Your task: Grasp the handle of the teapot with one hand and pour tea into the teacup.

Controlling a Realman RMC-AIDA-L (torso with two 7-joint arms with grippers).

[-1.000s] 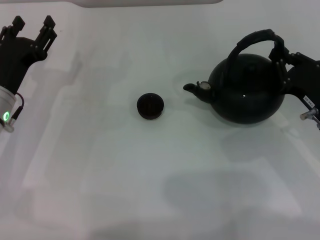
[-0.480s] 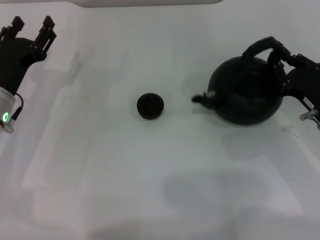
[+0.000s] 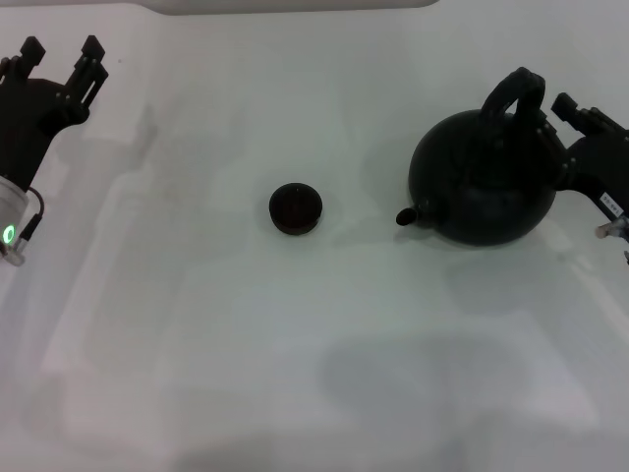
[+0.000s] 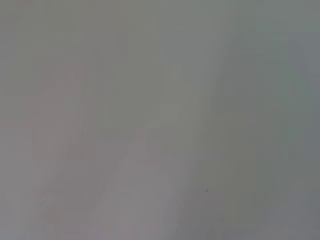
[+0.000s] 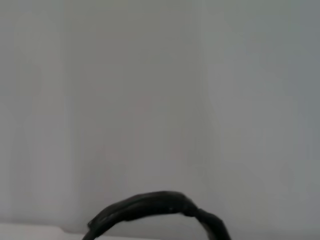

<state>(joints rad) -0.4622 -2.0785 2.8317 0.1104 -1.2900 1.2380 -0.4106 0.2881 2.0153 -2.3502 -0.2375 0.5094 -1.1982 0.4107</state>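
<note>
The matte-black teapot stands on the white table at the right, its spout pointing toward the front left. Its arched handle is seen nearly edge-on above the body. My right gripper sits just right of the handle, open, with nothing between its fingers. The right wrist view shows only the handle's arch at close range. The small black teacup rests left of the teapot, apart from it. No tea shows. My left gripper is parked open at the far left.
The white table spreads wide around the cup and the pot. A raised pale edge runs along the back. The left wrist view shows only a blank pale surface.
The teapot has turned on the spot: its spout swung from pointing left toward the front, and the handle went from broadside to nearly edge-on. My right gripper shifted slightly right.
</note>
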